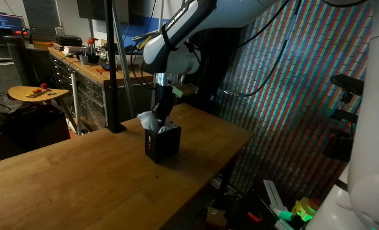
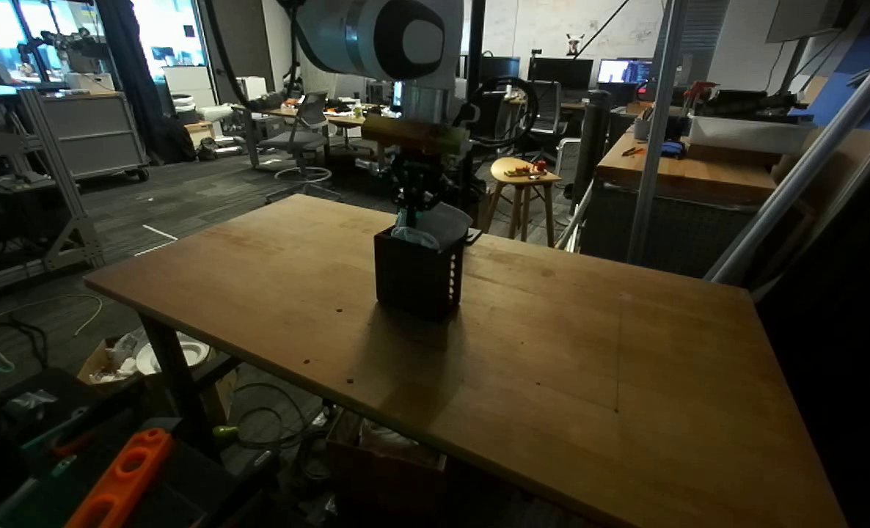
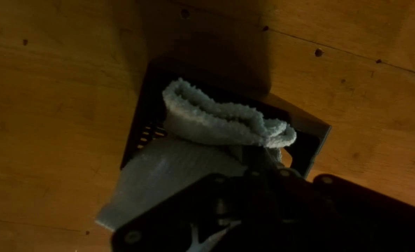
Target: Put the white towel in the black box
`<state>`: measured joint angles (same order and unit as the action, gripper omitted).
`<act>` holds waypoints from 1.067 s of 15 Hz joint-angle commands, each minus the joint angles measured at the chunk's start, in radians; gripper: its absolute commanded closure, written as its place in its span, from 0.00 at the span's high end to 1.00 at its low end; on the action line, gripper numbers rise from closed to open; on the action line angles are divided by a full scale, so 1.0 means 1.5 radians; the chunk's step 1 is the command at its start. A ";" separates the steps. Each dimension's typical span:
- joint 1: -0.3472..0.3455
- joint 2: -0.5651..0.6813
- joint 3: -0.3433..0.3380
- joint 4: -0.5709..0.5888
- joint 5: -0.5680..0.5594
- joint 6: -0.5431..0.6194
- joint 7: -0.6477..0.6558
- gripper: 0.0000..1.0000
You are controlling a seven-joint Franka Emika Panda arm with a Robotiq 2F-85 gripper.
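Note:
The black box (image 1: pixel 162 144) stands upright on the wooden table and shows in both exterior views (image 2: pixel 414 275). The white towel (image 1: pixel 148 121) is bunched in the box's open top, with part sticking up above the rim and hanging over one side. In the wrist view the towel (image 3: pixel 179 164) has a fold across the opening and a flap past the box edge (image 3: pixel 141 108). My gripper (image 1: pixel 161 121) points down into the box opening. In the wrist view its fingers (image 3: pixel 261 157) are close together with towel pinched at the tips. The very tips are hidden by the towel.
The wooden table (image 1: pixel 90 182) extends around the box, with its edge (image 2: pixel 259 334) nearby. A black post (image 1: pixel 112 95) rises at the table's far edge. A workbench (image 1: pixel 81 67) and a stool (image 2: pixel 521 174) stand beyond.

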<state>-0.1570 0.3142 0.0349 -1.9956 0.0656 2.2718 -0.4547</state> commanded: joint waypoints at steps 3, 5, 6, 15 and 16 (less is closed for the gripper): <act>0.010 -0.006 -0.014 0.016 -0.042 -0.003 -0.006 0.00; 0.010 0.000 -0.014 0.022 -0.050 -0.001 -0.008 0.00; 0.010 0.004 -0.014 0.026 -0.054 0.000 -0.008 0.00; 0.005 0.085 0.010 0.044 -0.031 0.031 -0.038 0.00; 0.005 0.094 0.014 0.044 -0.032 0.036 -0.042 0.00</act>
<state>-0.1531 0.4076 0.0438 -1.9560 0.0045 2.3026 -0.4827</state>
